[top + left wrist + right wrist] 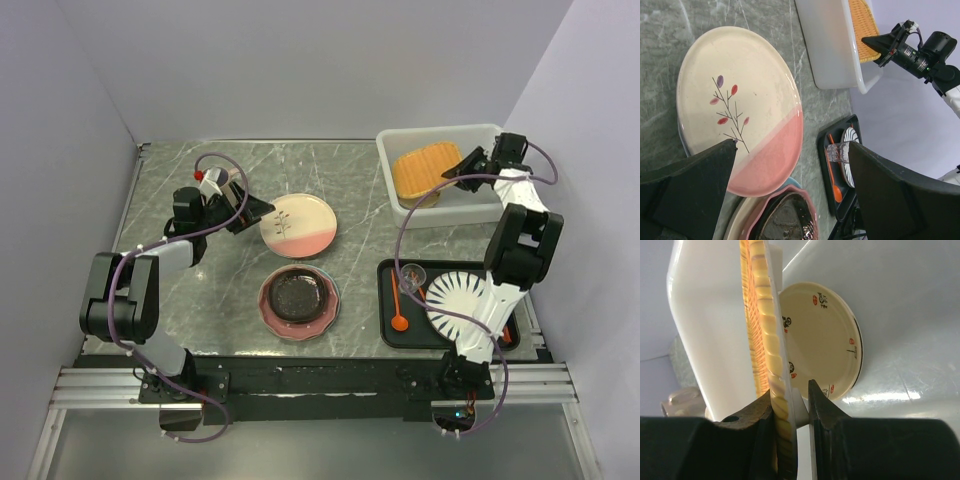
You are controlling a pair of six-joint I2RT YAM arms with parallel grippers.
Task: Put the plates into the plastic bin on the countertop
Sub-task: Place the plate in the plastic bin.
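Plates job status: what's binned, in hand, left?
Done: small cream plate lies in the plastic bin. In hand: right gripper holds the orange plate on edge in the bin, jaws clamped on its rim. Remaining: floral plate, and black speckled plate stacked on pink plate, on the countertop; left gripper open beside the floral one.
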